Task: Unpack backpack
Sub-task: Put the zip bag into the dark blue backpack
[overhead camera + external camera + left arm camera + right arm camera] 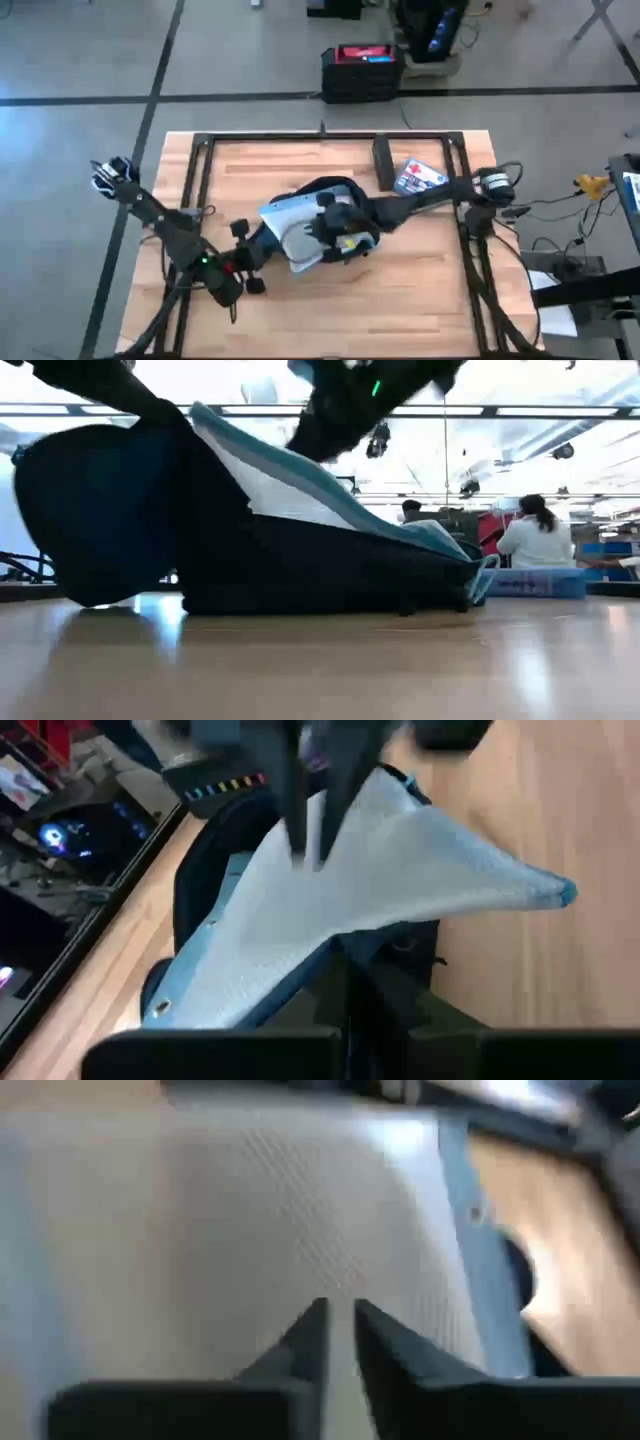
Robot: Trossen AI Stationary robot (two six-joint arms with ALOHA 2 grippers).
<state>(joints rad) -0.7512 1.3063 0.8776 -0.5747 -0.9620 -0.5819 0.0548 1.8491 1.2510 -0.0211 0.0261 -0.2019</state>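
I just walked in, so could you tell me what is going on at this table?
Both arms are working on the backpack lying mid-table. The left gripper is shut on its dark blue fabric, holding the flap up. The right gripper is nearly shut, moving above the pale lining. A small box lies behind.

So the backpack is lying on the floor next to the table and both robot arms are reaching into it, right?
Not quite. The backpack lies on the wooden table, not the floor; the high view shows it. The left gripper and right gripper are both at it.
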